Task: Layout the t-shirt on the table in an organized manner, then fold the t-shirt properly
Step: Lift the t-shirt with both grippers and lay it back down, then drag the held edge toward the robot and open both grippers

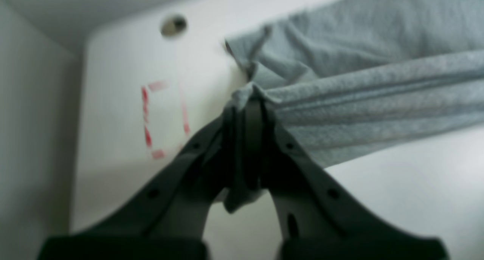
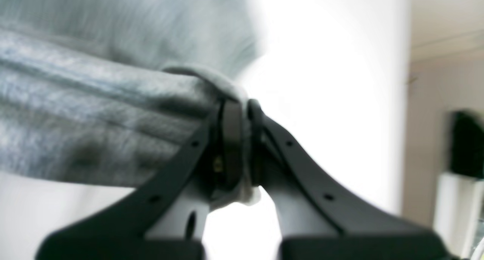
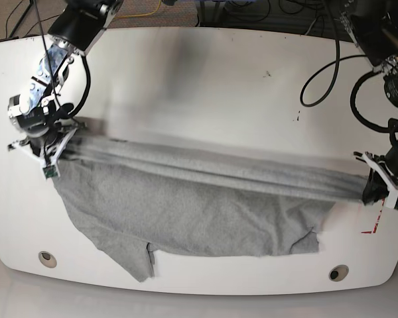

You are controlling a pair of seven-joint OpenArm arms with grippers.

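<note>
The heather-grey t-shirt (image 3: pixel 199 205) is pulled taut in a long band between my two grippers, and the rest of it sags onto the white table (image 3: pixel 219 79) toward the front edge. No lettering shows. In the base view, my right gripper (image 3: pixel 56 149) at the table's left side is shut on one bunched end. My left gripper (image 3: pixel 375 185) at the right side is shut on the other end. In the left wrist view the left gripper (image 1: pixel 249 105) pinches gathered t-shirt fabric (image 1: pixel 378 101). In the right wrist view the right gripper (image 2: pixel 240 109) clamps a fold of the t-shirt (image 2: pixel 94 120).
Two round grommet holes (image 3: pixel 47 258) (image 3: pixel 338 272) sit near the table's front corners. A red-lined rectangle (image 1: pixel 164 118) lies just beyond the left gripper, near a grommet (image 1: pixel 174 25). A black cable (image 3: pixel 318 79) loops over the back right. Small dark scuffs (image 3: pixel 268 73) dot the far half.
</note>
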